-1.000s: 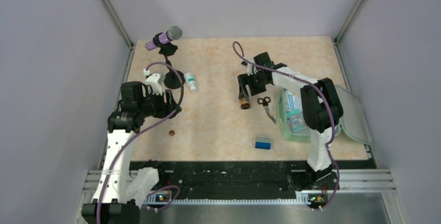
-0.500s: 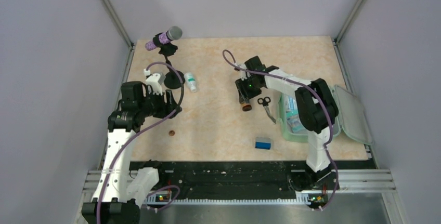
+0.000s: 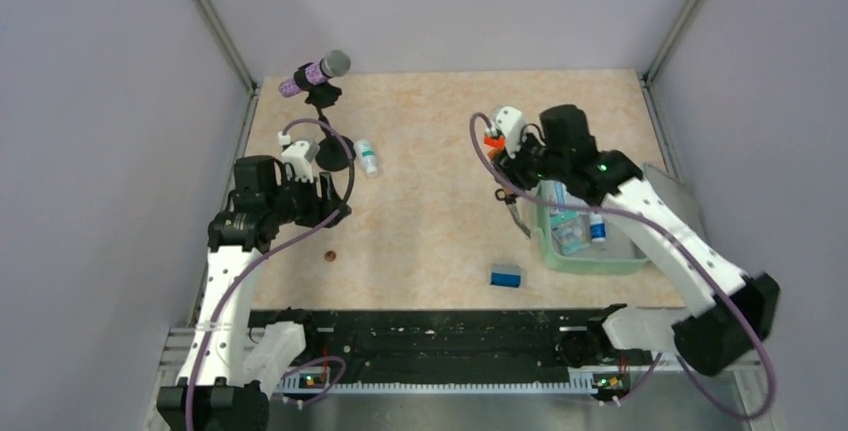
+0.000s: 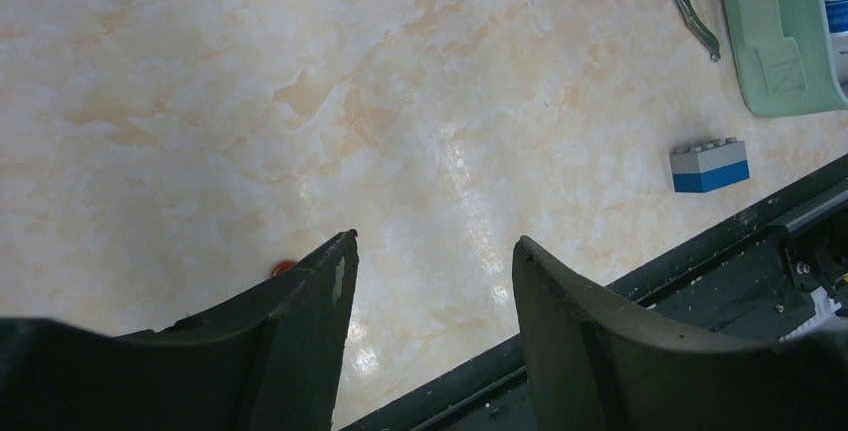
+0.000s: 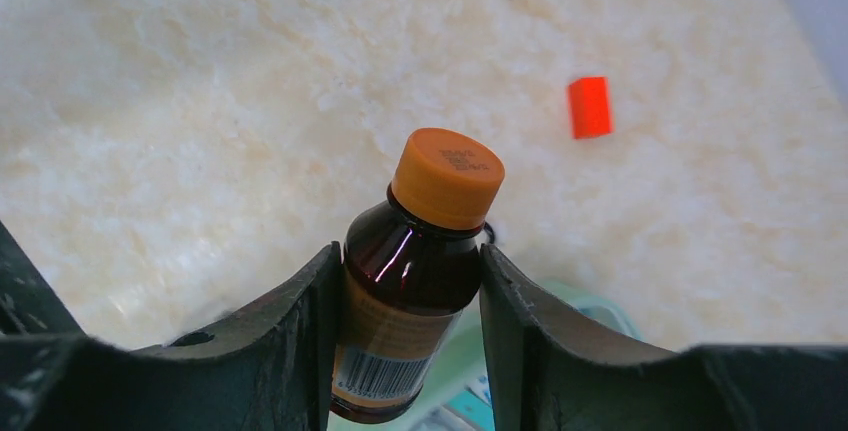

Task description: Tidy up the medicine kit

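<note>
Reaching over the far-left corner of the pale mint-green square plastic medicine kit [image 3: 585, 263], the right arm leaves its pincer hard to make out from overhead. The kit sits open at the right edge of the beige marbled surface [image 3: 430, 221]. Wide bare room lies between the two arms. A small blue-and-grey toy block [image 3: 506, 275] sits close to the near edge.

From the left wrist, the left pincer [image 4: 435, 239] stands partly open and empty over bare surface, close to the black rail along the near edge.

From the right wrist, the right pincer [image 5: 410, 247] is closed on an amber glass bottle with an orange cap [image 5: 415, 271]. The kit's rim shows just behind the bottle. A small orange-red block [image 5: 589, 107] lies well apart on open surface.
</note>
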Robot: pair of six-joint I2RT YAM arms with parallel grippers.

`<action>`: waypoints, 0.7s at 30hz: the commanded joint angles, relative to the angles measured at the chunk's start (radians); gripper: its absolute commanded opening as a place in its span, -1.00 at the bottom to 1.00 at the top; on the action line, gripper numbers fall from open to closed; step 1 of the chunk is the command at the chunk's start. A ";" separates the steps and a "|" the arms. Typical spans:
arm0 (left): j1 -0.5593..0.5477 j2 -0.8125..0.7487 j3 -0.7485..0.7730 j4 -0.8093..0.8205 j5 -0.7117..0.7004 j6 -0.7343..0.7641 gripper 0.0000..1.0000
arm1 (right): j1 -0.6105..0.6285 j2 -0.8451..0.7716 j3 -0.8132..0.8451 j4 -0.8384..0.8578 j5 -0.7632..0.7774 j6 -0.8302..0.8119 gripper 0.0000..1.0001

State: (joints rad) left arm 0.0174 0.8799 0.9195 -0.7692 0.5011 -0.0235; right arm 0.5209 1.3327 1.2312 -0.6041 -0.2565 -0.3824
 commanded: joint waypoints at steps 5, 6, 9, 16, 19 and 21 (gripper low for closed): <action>0.004 -0.006 -0.011 0.053 0.022 0.004 0.26 | -0.030 -0.383 -0.291 -0.027 0.204 -0.638 -0.49; 0.004 -0.009 -0.011 0.053 0.021 0.005 0.26 | -0.043 -0.414 -0.323 -0.026 0.216 -0.698 -0.51; 0.004 -0.012 -0.014 0.054 0.019 0.007 0.26 | -0.097 -0.501 -0.412 -0.026 0.210 -0.852 -0.54; 0.005 -0.018 -0.020 0.060 0.021 0.010 0.26 | -0.206 -0.566 -0.511 -0.087 0.171 -1.063 -0.56; 0.004 -0.023 -0.023 0.060 0.018 0.011 0.26 | -0.260 -0.553 -0.536 -0.121 0.145 -1.129 -0.56; 0.004 -0.030 -0.023 0.061 0.016 0.014 0.26 | -0.296 -0.538 -0.541 -0.148 0.117 -1.162 -0.54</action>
State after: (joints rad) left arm 0.0174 0.8783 0.9047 -0.7559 0.5053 -0.0235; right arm 0.2821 0.7822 0.6971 -0.7212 -0.0822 -1.4044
